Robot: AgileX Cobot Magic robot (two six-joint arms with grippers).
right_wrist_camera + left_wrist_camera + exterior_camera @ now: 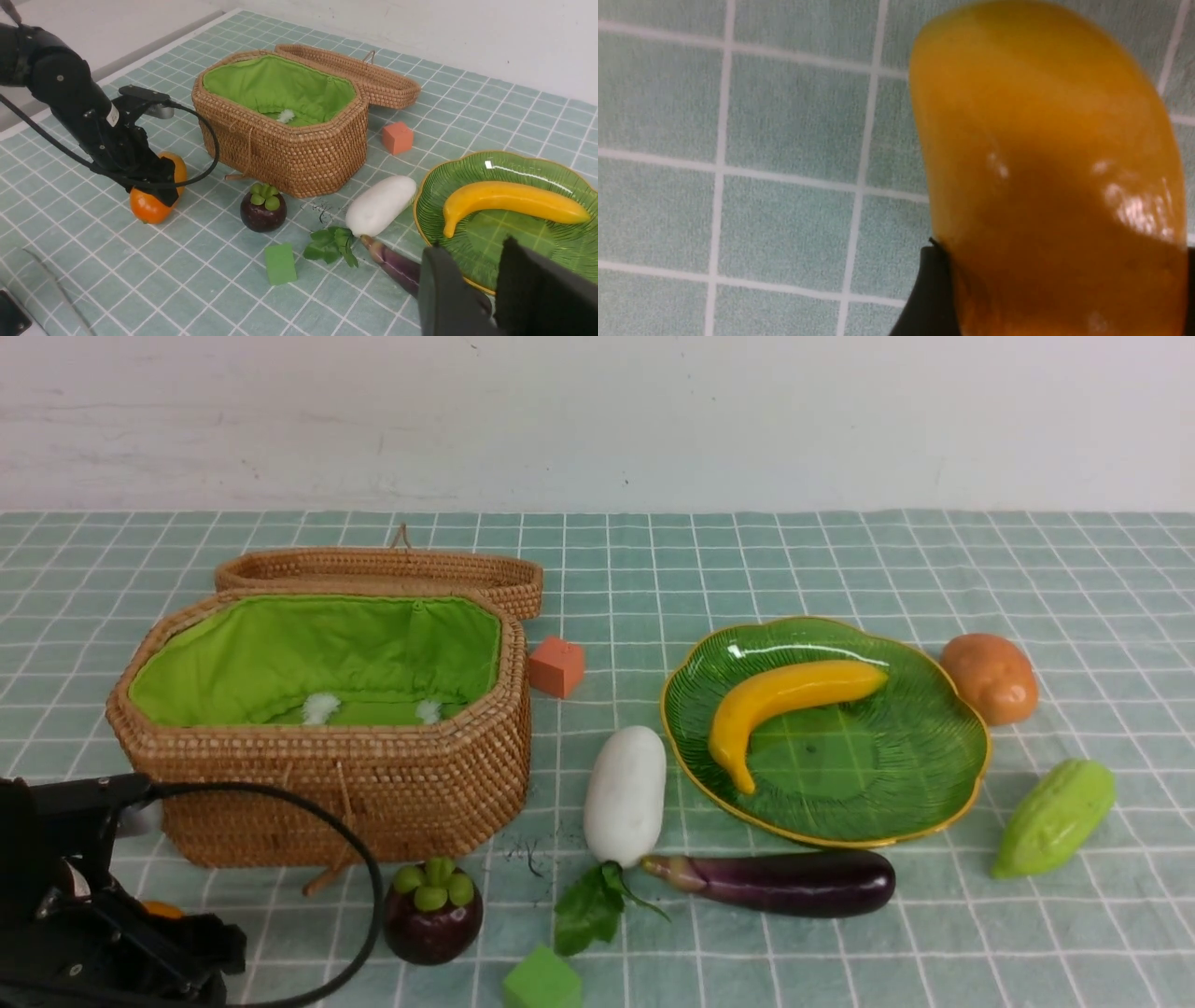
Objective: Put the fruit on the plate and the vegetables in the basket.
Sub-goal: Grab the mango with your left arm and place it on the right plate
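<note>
My left gripper point(156, 184) is closing on the orange-red mango point(148, 205), which rests on the cloth left of the basket point(355, 793). In the left wrist view the mango point(1041, 163) fills the gap between both fingers. The banana point(794, 695) lies on the green plate point(868, 775). The mangosteen point(433, 915) sits in front of the basket. Radish point(625, 793) and eggplant point(794, 882) lie beside the plate's near edge; potato point(991, 678) and gourd point(1055, 817) lie to its right. My right gripper point(472, 245) hovers open and empty near the eggplant and plate rim.
The basket's lid point(383, 574) lies open behind it, and its green lining holds no vegetable. An orange cube point(557, 666) sits right of the basket. A green cube point(541, 982) sits at the front edge. A black cable point(355, 859) loops from the left arm.
</note>
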